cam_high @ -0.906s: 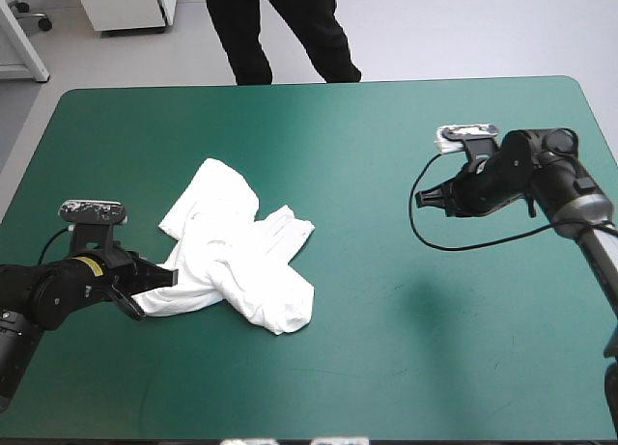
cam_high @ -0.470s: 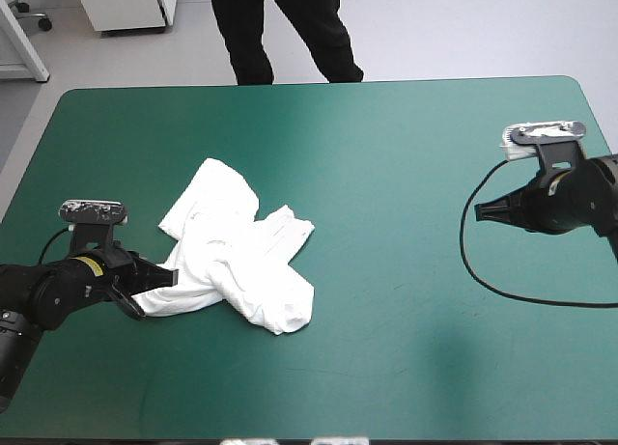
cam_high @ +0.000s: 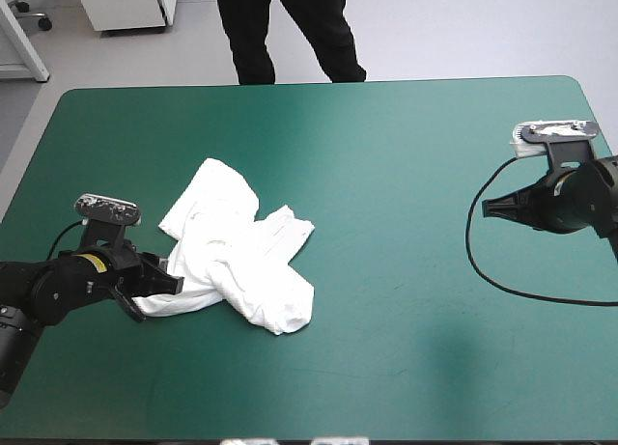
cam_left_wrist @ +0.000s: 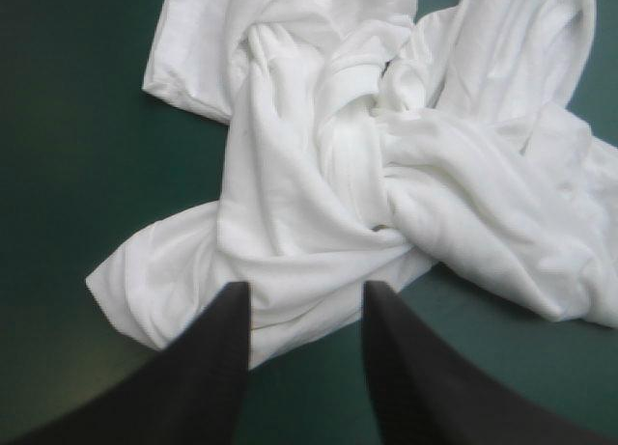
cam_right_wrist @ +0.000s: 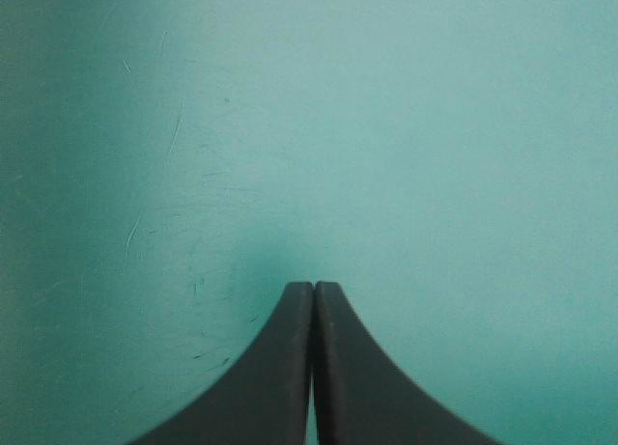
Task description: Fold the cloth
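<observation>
The T-shirt (cam_high: 237,247) lies in a crumpled white heap on the teal-green cover (cam_high: 386,126), left of centre. At its 8 o'clock edge the left gripper (cam_high: 159,286) stands parted, gripping nothing, its fingertips well above the fabric's edge. Well apart at 3 o'clock, the right gripper (cam_high: 488,206) is pressed closed and empty over the cover.

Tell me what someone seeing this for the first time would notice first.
The white T-shirt, a crumpled heap left of the table's middle, stands out against the teal-green cover. The left gripper is open, its fingertips high above the heap's left edge. The right gripper is shut over bare cover near the table's right edge.
</observation>
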Controlling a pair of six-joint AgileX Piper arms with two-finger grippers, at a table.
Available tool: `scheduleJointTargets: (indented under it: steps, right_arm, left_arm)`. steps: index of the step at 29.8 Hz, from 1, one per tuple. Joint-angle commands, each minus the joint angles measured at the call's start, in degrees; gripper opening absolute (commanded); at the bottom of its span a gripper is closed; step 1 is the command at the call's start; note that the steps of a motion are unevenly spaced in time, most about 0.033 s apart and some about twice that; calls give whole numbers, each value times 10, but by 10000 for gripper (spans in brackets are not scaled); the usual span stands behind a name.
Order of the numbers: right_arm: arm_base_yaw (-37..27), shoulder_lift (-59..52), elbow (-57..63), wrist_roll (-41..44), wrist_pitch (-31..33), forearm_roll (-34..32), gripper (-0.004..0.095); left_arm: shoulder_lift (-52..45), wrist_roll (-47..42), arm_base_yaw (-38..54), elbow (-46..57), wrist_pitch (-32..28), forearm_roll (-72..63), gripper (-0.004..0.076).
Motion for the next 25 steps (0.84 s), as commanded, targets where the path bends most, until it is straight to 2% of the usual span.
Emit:
scheduleJointTargets:
  steps: [1, 3, 7, 14, 18, 25]
  right_arm:
    - [-4, 0, -13, 0, -14, -12, 0]
    - [-4, 5, -12, 0, -15, -12, 0]
    - [-4, 12, -12, 0, -19, -11, 0]
    - [-4, 16, -12, 0, -20, -11, 0]
    - [-4, 16, -12, 1, -21, -11, 0]
    - [-4, 16, -12, 1, -23, -12, 0]
  left_arm:
    - [19, 7, 0, -38, -10, -34, 502]
    - [45, 18, 0, -57, 14, -48, 531]
    - [118, 48, 0, -108, 46, -75, 526]
    - [225, 51, -54, -181, 45, -58, 524]
    - [273, 19, -91, -187, 31, -26, 503]
    - [357, 19, -110, -188, -7, -27, 503]
